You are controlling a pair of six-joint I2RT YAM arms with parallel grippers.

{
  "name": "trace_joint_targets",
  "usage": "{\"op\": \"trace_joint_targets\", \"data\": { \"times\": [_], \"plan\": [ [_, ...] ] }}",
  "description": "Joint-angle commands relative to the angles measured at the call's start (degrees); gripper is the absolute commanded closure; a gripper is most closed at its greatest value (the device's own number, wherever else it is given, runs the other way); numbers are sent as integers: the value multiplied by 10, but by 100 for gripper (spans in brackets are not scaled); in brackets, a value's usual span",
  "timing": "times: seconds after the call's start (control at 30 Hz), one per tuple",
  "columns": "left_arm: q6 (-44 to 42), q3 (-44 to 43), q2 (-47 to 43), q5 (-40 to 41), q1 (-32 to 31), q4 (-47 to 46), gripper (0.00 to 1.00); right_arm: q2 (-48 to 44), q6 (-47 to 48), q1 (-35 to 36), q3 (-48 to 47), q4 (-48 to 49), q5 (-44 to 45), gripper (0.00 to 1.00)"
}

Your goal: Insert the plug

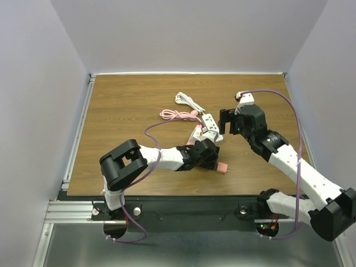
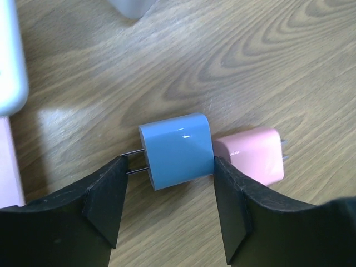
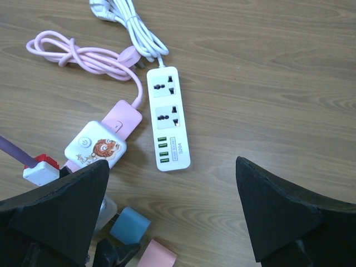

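A blue plug adapter lies flat on the wooden table with its two metal prongs pointing left in the left wrist view. It also shows in the right wrist view. My left gripper is closed on it; one finger tip sits at the prong ends and the other at the plug's back edge. A white power strip with two sockets and several USB ports lies farther back. My right gripper is wide open and empty above the table, near that strip's end.
A pink adapter lies against the blue plug's back. A pink power strip with a white cartoon-marked block lies left of the white strip. A coiled pink cord and a white cord lie behind them.
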State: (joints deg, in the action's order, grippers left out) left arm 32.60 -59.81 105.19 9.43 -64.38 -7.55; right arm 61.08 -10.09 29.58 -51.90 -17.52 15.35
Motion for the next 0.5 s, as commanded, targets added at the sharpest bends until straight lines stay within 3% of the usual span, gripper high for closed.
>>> {"op": "trace_joint_targets", "data": {
  "times": [0.0, 0.3, 0.47],
  "plan": [
    [-21, 44, -89, 14, 7, 29, 100, -25, -4, -5, -15, 27, -28, 0],
    [-24, 149, -294, 41, 62, -33, 100, -37, -73, -5, -48, 14, -97, 0],
    [-32, 177, -379, 73, 67, -76, 100, -4, -153, -4, -58, 19, -238, 1]
  ]
}}
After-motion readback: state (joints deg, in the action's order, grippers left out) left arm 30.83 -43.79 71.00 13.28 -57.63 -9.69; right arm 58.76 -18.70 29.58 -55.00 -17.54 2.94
